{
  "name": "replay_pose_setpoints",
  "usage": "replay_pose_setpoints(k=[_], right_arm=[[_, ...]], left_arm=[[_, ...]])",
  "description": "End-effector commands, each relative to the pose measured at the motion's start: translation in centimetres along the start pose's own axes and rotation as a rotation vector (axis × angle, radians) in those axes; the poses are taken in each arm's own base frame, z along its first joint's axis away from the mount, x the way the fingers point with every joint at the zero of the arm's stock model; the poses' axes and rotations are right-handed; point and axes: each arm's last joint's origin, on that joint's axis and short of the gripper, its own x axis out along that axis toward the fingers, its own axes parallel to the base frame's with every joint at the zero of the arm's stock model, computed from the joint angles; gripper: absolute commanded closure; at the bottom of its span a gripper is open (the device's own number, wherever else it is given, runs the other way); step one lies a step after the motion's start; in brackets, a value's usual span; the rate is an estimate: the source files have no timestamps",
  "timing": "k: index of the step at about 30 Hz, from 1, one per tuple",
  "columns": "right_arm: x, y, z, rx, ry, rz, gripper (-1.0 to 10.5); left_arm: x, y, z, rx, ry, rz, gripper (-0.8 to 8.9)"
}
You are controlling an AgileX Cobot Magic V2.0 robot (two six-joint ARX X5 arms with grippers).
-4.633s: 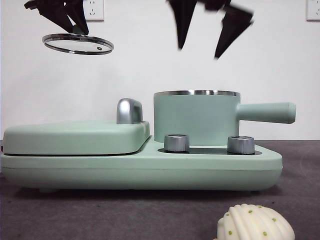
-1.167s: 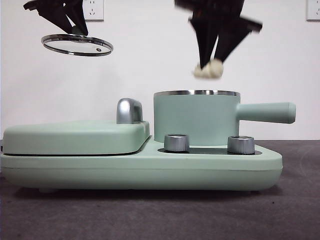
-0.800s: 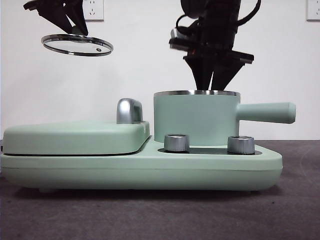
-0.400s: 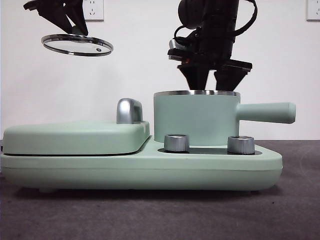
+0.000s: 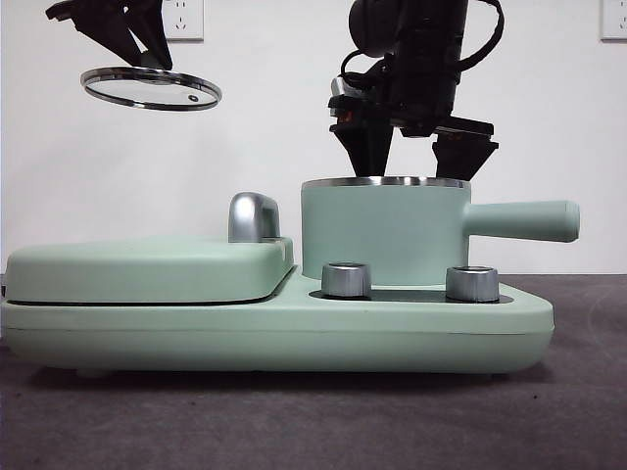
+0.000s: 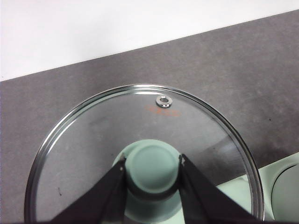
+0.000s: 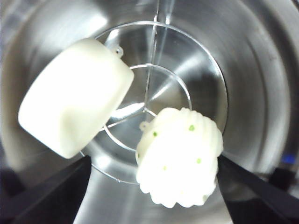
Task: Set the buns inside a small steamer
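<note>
Both buns lie inside the small steamer point(image 5: 382, 235), whose steel inner wall point(image 7: 252, 70) fills the right wrist view. The smooth bun point(image 7: 74, 102) leans against one side. The ribbed bun point(image 7: 180, 156) with green dots rests on the bottom rack, with nothing gripping it. My right gripper point(image 5: 413, 171) reaches just below the chrome rim, open, its jaws spread wide to either side of the ribbed bun. High at the far left, my left gripper point(image 5: 137, 44) is shut on the green knob point(image 6: 152, 163) of the glass lid point(image 5: 152, 88), holding it in the air.
The steamer stands on a mint-green cooker base point(image 5: 274, 338) with two chrome dials point(image 5: 346, 279) in front. Its straight handle point(image 5: 519, 220) points right. A flat griddle lid point(image 5: 147, 269) with a chrome handle point(image 5: 253, 217) covers the base's left half.
The right gripper came down to the steamer with the ribbed bun, spread its jaws and let it go. The left gripper and lid stayed still.
</note>
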Motion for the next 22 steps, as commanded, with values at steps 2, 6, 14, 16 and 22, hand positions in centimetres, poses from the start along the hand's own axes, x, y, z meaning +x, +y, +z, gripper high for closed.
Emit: replay_pose_setpoints(k=[2,6,14,16,22], right_arm=[[0.3,0.3,0.6,-0.014,-0.016,0.002,5.1],[0.2,0.3,0.6,-0.015,-0.028,0.003,5.1],[-0.9,0.4,0.8,-0.018,-0.067,0.004,5.0],[-1.6,0.4,1.0,-0.019,-0.090,0.007,4.7],[-4.2,0.6,1.2,-0.023,-0.158,0.013,4.5]], left_arm=[[-0.8,-0.1,1.0,0.004,-0.057,-0.001,8.03],[-0.8,-0.1,1.0,0.004,-0.057,-0.001,8.03],[-0.8,-0.1,1.0,0.004,-0.057,-0.001,8.03],[-0.8,-0.1,1.0,0.004,-0.057,-0.001,8.03],[-0.8,-0.1,0.9,0.003,-0.056,-0.001,8.03]])
